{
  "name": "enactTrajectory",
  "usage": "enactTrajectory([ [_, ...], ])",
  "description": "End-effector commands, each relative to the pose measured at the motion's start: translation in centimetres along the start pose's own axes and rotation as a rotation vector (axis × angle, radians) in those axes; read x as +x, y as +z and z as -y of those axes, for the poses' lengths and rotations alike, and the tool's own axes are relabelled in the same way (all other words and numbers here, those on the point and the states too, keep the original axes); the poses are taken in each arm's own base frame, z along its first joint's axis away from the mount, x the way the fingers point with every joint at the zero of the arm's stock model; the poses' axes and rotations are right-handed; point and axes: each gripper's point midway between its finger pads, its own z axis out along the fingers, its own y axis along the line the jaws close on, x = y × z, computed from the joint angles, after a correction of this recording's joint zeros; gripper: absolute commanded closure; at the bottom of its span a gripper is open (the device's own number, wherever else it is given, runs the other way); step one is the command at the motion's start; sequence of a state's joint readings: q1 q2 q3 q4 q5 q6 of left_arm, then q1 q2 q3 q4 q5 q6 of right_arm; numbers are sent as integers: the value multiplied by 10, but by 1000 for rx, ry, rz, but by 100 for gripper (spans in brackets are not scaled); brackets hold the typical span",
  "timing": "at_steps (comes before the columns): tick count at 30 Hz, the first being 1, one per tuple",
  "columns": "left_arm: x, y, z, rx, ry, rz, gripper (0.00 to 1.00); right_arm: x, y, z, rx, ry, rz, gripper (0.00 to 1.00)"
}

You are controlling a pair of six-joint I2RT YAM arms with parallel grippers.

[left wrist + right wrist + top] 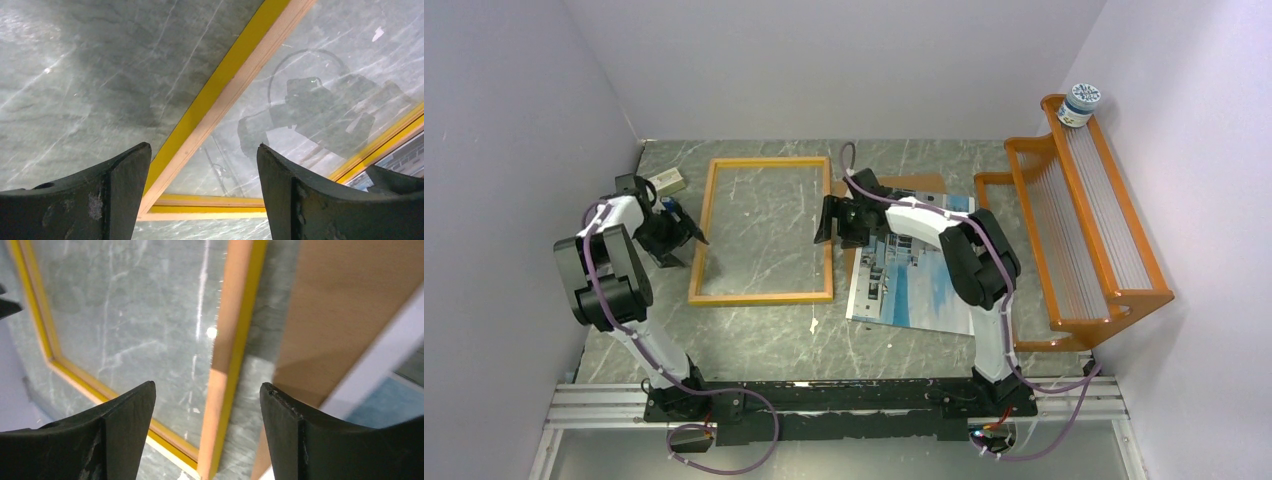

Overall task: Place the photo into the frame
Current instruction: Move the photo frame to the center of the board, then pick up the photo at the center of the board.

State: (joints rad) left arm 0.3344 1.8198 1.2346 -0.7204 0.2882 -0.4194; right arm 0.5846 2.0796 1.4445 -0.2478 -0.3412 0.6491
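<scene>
Both left hand (696, 238) and right hand (822, 222) gape empty beside the frame (761, 297); jar (1080, 103) label unreadable.

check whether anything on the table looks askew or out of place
The photo lies tilted beside the frame, not square with it, overlapping the brown backing panel and partly under the right arm. The frame itself lies flat and looks undamaged.

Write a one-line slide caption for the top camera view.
Open left gripper and open right gripper flank the frame; the photo lies face up to its right.
</scene>
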Motion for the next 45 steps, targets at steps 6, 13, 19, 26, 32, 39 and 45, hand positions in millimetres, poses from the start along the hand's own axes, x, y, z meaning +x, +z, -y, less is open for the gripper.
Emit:
enactTrajectory([
  [6,-18,-66,9,-33,42,208,16,-16,-110,34,370,-109,251,16],
  [13,-2,-94,46,139,83,243,16,55,-145,62,623,-242,184,14],
  [19,27,-88,62,220,96,187,18,104,-139,55,702,-371,81,16],
  [26,49,-81,54,230,120,137,18,148,-109,28,738,-631,1,19],
  [32,49,-84,38,144,88,183,16,163,-88,13,751,-828,-34,23],
  [39,46,-86,38,140,89,191,16,168,-78,29,793,-913,-9,30],
  [45,43,-87,42,148,98,188,17,168,-70,34,792,-1010,31,36],
])
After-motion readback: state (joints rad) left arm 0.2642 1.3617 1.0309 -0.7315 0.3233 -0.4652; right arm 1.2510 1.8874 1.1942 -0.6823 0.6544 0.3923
